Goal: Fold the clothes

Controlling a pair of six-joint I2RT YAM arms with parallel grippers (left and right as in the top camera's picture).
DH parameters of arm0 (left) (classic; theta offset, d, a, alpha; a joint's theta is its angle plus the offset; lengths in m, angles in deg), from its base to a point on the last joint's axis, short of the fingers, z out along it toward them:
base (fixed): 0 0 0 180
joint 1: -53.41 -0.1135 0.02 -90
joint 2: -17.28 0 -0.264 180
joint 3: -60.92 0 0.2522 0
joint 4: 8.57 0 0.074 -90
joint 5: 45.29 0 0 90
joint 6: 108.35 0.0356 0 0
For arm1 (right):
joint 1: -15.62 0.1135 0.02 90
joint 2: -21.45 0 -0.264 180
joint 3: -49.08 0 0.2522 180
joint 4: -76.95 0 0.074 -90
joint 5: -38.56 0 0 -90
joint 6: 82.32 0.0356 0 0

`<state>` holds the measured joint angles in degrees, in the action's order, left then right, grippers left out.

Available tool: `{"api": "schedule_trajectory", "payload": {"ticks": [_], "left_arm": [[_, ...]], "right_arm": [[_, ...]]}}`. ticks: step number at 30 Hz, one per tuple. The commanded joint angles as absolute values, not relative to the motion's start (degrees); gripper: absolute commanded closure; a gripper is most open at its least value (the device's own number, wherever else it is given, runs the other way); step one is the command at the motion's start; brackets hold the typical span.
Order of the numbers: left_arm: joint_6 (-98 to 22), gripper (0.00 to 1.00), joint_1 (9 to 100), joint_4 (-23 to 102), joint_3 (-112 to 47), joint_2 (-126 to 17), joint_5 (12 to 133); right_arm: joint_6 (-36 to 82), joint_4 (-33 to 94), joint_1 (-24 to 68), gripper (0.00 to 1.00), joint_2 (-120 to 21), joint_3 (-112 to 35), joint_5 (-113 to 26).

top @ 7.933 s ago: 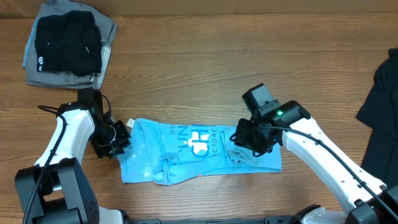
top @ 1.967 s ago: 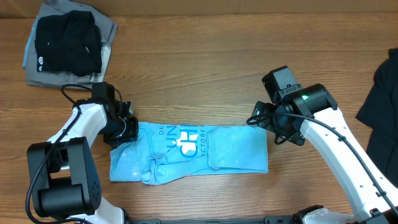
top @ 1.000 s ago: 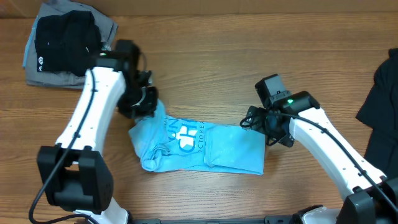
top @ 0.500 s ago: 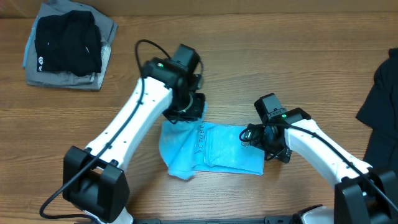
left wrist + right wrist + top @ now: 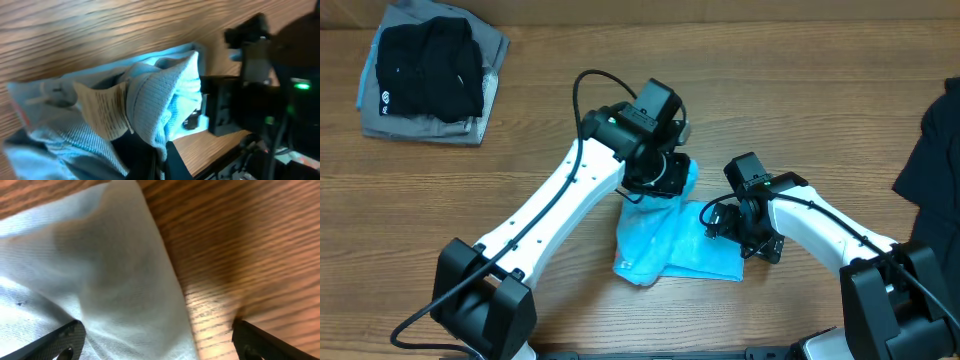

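My left claw is closed on a bunched fistful of the light blue short-sleeved cotton T-shirt; the left wrist view shows a ribbed hem or collar edge and a tan care label gathered up right at the pinch. My right claw is spread wide and grips nothing; its fingers stand either side of the shirt's right edge, one over the cloth and the other over bare wood.

The shirt lies in the middle of the brown wooden table, between my two arms. One end is lifted and carried over the rest, and the lower part lies flat in a neat, straight-edged panel.

I judge it light and completely limp; it will sag from any single point and drag its own layers along. Thin cotton on wood should slide without much trouble, so a held-down edge will likely be needed as an anchor. The ribbed edge is the firmest place to hold, since the doubled knit gives my pads something to bite. For the flat end I would take a corner or a seam, and pinch through all the layers so none peels off. There is nothing fragile here; the worry is only wrinkles and a crooked fold.

The pile of black and grey folded garments and the large dark garment lie well apart from it.
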<state>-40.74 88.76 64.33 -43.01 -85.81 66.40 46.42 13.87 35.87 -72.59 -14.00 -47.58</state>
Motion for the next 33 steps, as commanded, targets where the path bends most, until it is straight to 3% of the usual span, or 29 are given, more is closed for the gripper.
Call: {"api": "schedule_trajectory", "payload": {"ticks": [1, 6, 18, 22, 33], "left_arm": [[-41.8, 0.96, 90.6, 63.2, -44.4, -85.7, 68.5], [-41.7, 0.96, 91.3, 63.0, -44.4, -85.8, 67.4], [-43.3, 0.96, 91.8, 60.6, -43.9, -86.5, 67.2], [-43.3, 0.96, 93.1, 60.2, -43.9, -86.5, 67.2], [-46.0, 0.94, 100.1, 57.3, -42.5, -86.6, 64.0]], "right_arm": [[45.8, 15.4, 35.8, 0.01, -73.7, -13.4, -45.4], [45.7, 14.5, 34.3, 0.00, -73.7, -14.2, -45.3], [35.8, 6.7, 20.7, 0.00, -73.7, -22.2, -42.4], [30.5, 6.9, 17.1, 0.00, -73.7, -23.3, -35.2], [28.4, 1.4, 7.7, 0.00, -73.7, -28.9, -34.6]]}}
